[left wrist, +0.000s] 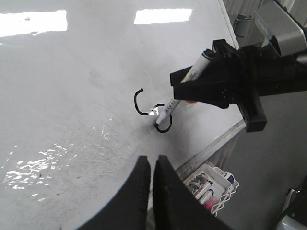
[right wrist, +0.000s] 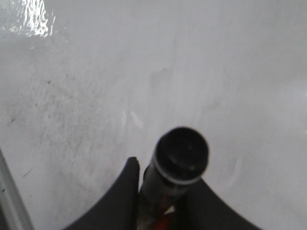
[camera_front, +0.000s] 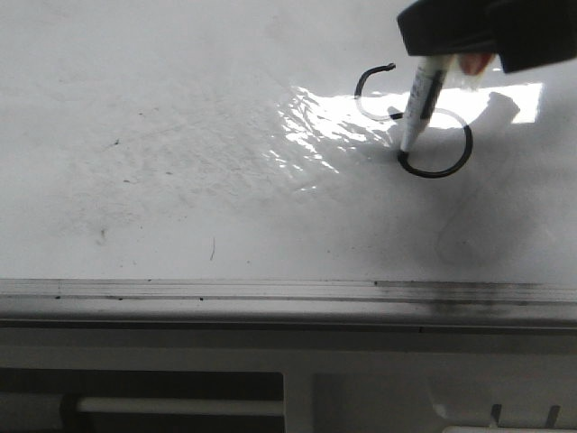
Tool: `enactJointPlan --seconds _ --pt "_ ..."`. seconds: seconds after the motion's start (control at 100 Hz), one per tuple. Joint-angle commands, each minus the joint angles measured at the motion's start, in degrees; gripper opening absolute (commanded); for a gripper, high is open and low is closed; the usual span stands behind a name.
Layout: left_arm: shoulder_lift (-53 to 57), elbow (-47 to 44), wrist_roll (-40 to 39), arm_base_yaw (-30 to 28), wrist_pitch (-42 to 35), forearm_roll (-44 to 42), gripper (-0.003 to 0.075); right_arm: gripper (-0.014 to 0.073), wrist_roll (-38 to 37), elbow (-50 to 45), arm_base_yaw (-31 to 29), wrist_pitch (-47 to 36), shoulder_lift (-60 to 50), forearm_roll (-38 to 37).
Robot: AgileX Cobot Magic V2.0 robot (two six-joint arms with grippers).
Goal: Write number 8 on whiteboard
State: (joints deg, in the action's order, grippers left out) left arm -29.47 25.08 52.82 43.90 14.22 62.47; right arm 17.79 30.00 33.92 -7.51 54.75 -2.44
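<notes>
one marker [camera_front: 422, 104] clamped in right gripper [camera_front: 455, 63], tilted, tip down on partly drawn number 8 [camera_front: 424, 126], glossy smudged whiteboard [camera_front: 180, 162], metal edge rail [camera_front: 225, 290], left gripper [left wrist: 152, 165] closed empty

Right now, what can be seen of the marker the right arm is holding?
The marker is a slim pen with a white barrel bearing dark print and a round black end cap, seen end-on in the right wrist view. It leans tilted, tip down, touching the whiteboard on the lower loop of the unfinished number 8. The right gripper is clamped on its upper barrel. Something reddish shows between the fingers; what it is cannot be told.
</notes>
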Motion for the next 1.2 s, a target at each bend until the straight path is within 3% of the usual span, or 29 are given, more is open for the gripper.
enactJointPlan --seconds 0.0,0.36,0.47,0.55,0.62,0.74,0.81,0.93,1.19 --pt "-0.11 1.53 -0.43 0.48 -1.66 1.41 -0.002 -0.0043 2.67 4.57 -1.69 -4.8 0.58 -0.23" --pt "-0.11 1.53 -0.43 0.48 -1.42 1.44 -0.002 -0.0043 2.54 8.51 -3.08 -3.0 1.94 -0.92" --pt "-0.21 1.53 -0.43 0.48 -1.42 1.44 -0.002 -0.0045 1.93 10.02 -1.05 -2.35 -0.41 -0.81" --pt "-0.21 1.53 -0.02 0.48 0.2 1.44 0.0004 -0.006 1.64 12.6 2.12 3.16 -2.94 -0.5" --pt "-0.58 1.64 1.55 0.48 2.53 1.31 0.0114 -0.0071 1.64 15.32 5.31 11.12 -4.34 1.96" --pt "-3.49 1.73 1.84 0.48 4.9 1.31 0.0424 -0.0071 1.64 19.66 10.67 25.81 -4.78 4.18" --pt "-6.31 2.34 2.46 0.48 6.83 1.31 0.0497 -0.0071 1.64 20.94 13.85 30.73 -4.4 4.98" --pt "-12.45 4.82 10.19 0.48 13.36 3.32 0.046 -0.0071 2.26 20.95 19.19 31.62 -3.55 9.15" --pt "-24.88 9.53 32.34 0.48 24.27 22.22 0.0417 -0.0071 2.62 20.95 26.18 27.24 -0.32 9.89"
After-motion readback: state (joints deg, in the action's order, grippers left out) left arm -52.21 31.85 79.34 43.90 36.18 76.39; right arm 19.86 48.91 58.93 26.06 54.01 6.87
